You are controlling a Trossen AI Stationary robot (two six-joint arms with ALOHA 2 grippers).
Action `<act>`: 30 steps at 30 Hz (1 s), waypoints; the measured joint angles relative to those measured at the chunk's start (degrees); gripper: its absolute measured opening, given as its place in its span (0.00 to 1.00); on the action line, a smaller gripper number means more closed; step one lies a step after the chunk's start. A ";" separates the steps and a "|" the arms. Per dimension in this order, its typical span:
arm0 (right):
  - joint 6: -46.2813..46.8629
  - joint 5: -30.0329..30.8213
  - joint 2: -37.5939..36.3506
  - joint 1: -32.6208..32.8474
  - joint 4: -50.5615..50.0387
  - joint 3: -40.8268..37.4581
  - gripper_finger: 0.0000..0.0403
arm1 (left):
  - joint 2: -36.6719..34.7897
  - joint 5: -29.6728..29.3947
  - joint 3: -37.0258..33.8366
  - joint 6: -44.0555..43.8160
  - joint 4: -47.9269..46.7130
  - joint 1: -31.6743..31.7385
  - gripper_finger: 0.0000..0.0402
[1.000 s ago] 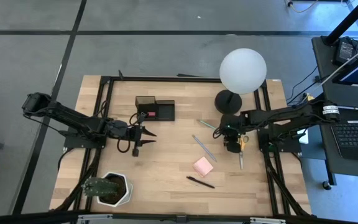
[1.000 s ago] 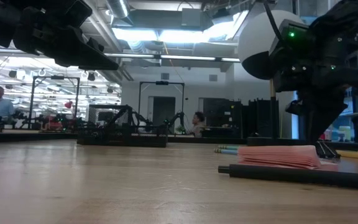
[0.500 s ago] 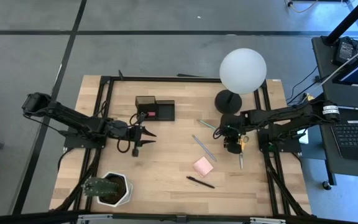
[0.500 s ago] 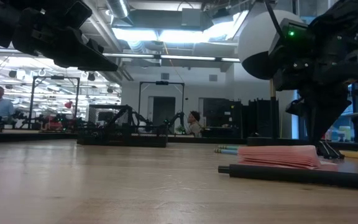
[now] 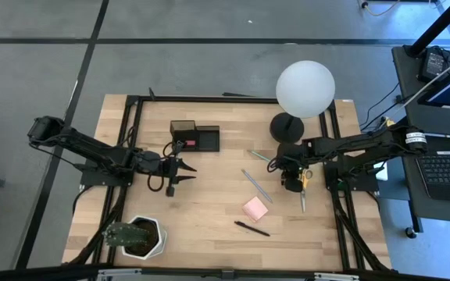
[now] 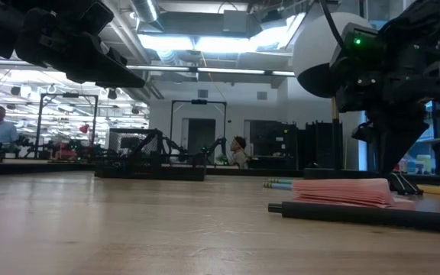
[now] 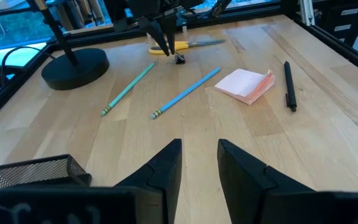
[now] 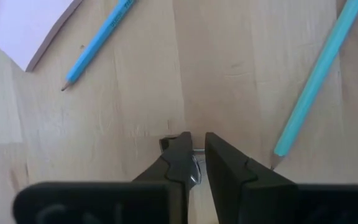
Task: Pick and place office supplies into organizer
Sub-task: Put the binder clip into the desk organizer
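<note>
High view: organizer [image 5: 194, 137] at table's far side, seemingly holding a small pink-red item; pencils [image 5: 256, 186], sticky-note pad [image 5: 255, 208], pen [image 5: 252, 228], scissors [image 5: 304, 187] loose. Right gripper [image 8: 196, 158] narrowed on small clip [image 8: 195, 171]; left gripper [image 7: 199, 163] parted, empty.

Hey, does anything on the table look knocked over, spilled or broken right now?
Nothing stands out. The organizer sits upright, and the pencils, sticky-note pad, pen and scissors lie flat and scattered on the table, simply not yet put away. The plant pot stands upright.
</note>
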 joint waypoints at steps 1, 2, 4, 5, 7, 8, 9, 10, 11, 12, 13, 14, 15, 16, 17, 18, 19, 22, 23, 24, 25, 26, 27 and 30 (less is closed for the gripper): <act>0.14 -0.03 0.00 0.00 0.01 0.00 0.12 | 0.00 0.00 0.00 0.02 0.00 0.01 0.24; 0.15 -0.04 0.00 0.00 0.00 0.00 0.12 | 0.00 0.01 0.00 0.02 0.00 0.01 0.24; 0.08 -0.39 0.00 0.02 0.01 0.00 0.12 | 0.00 -0.01 0.00 0.02 0.01 0.01 0.24; 0.04 -0.82 0.00 0.02 0.00 0.00 0.12 | 0.01 0.01 0.00 0.02 0.02 0.01 0.24; 0.02 -1.28 0.00 0.02 0.00 0.00 0.13 | -0.01 0.01 0.00 0.02 0.01 0.00 0.24; 0.00 -1.35 0.00 0.04 0.00 0.00 0.14 | 0.00 0.01 0.00 0.02 0.02 0.00 0.24; 0.05 -1.37 0.00 0.04 0.02 0.02 0.15 | -0.02 -0.01 0.00 0.02 0.00 0.01 0.24; 0.14 -1.36 0.00 0.04 0.00 0.00 0.17 | -0.02 0.01 0.00 0.02 0.02 0.01 0.24; 0.59 -1.35 0.00 0.04 0.00 0.01 0.19 | 0.00 0.01 0.00 0.02 0.02 0.00 0.24; 1.51 -1.34 0.00 0.03 -0.01 0.00 0.20 | 0.00 0.01 0.00 0.02 0.02 0.00 0.24; 1.84 -1.37 0.00 0.02 -0.10 0.01 0.22 | -0.02 0.00 0.00 0.02 0.02 0.01 0.24; 2.16 -1.42 0.00 0.02 -0.29 0.02 0.23 | -0.01 -0.01 0.00 0.02 0.02 0.00 0.24; 2.57 -1.46 0.00 0.02 -0.42 0.02 0.24 | 0.01 0.01 0.00 0.02 0.02 0.00 0.24; 2.84 -1.52 0.00 0.04 -0.39 0.02 0.25 | 0.00 0.00 0.00 0.02 0.02 -0.01 0.24; 2.90 -1.52 0.00 0.17 -0.39 0.02 0.26 | 0.00 -0.01 0.00 0.02 0.02 0.01 0.24; 3.11 -1.53 0.00 0.31 -0.47 0.02 0.26 | -0.01 -0.01 0.00 0.02 0.02 -0.01 0.24; 3.40 -1.52 0.00 0.41 -0.58 0.02 0.27 | -0.02 0.01 0.00 0.02 0.02 0.01 0.24; 4.39 -1.54 0.00 0.42 -0.85 0.02 0.27 | 0.01 0.01 0.00 0.02 0.02 -0.01 0.24; 4.39 -1.52 0.00 0.42 -0.92 0.02 0.27 | 0.01 0.00 0.00 0.02 0.02 0.01 0.24; 4.39 -1.52 0.00 0.42 -1.17 0.02 0.27 | 0.01 0.00 0.00 0.02 0.02 0.01 0.24; 4.42 -1.52 0.00 0.42 -1.85 0.02 0.27 | -0.01 0.01 0.00 0.02 0.02 -0.01 0.24; 4.46 -1.52 0.00 0.42 -2.58 0.02 0.27 | 0.01 0.01 0.00 0.02 0.00 -0.01 0.24; 4.46 -1.52 0.00 0.42 -2.76 -0.13 0.27 | 0.01 -0.01 0.00 0.02 0.02 -0.01 0.24; 4.59 -1.45 0.00 0.42 -2.78 -0.62 0.27 | 0.01 0.01 0.00 0.02 0.00 -0.01 0.24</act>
